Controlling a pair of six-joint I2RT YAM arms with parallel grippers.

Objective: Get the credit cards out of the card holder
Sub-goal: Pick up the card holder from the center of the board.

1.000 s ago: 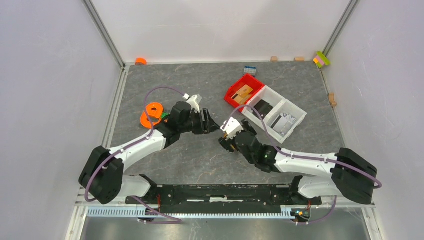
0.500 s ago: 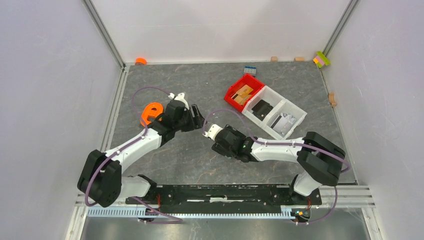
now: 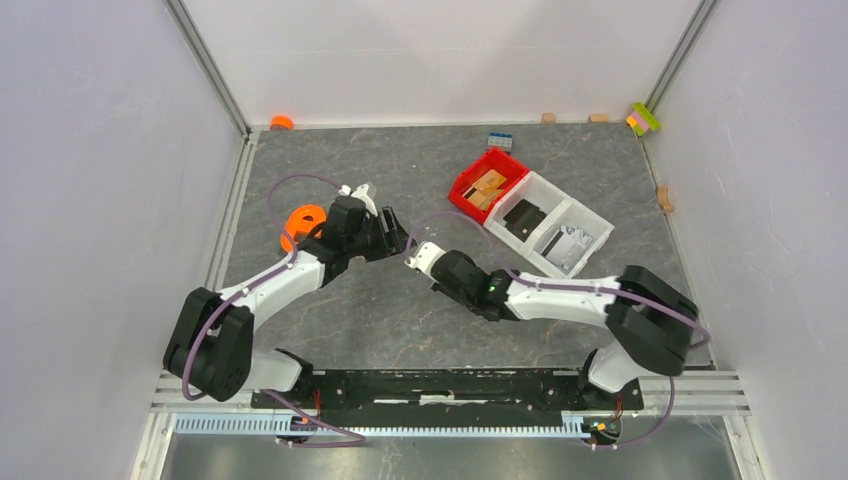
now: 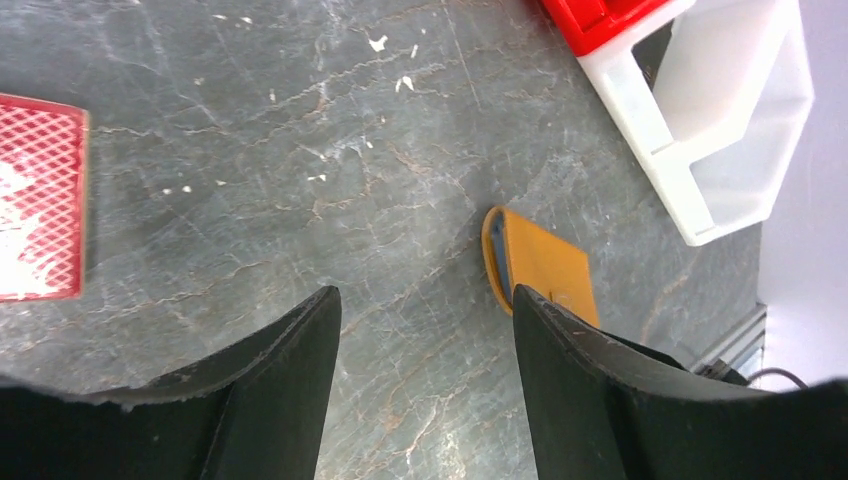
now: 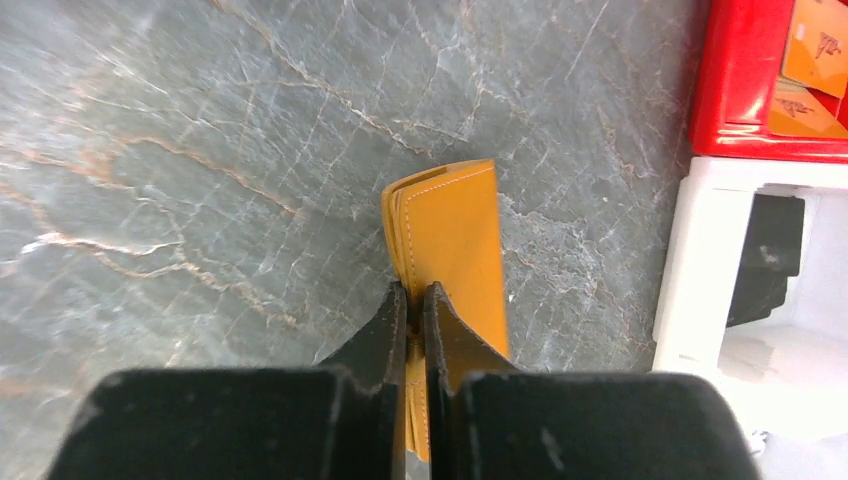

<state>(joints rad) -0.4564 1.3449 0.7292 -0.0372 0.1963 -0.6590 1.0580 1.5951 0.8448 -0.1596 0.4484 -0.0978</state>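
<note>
The right gripper (image 5: 415,295) has its jaws pinched narrow on one edge of the folded orange card holder (image 5: 455,225), likely to hold it firm over the surface (image 5: 200,150). Just beyond, the left gripper (image 4: 425,300) hangs with jaws wide and empty, seemingly ready to draw cards. One pinkish-red credit card (image 4: 40,200) already lies out.

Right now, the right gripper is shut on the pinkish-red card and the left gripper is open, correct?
Not quite. The right gripper is shut on the orange card holder, not the red card, as the right wrist view shows. The red card lies free in the left wrist view. The left gripper is open.
</note>
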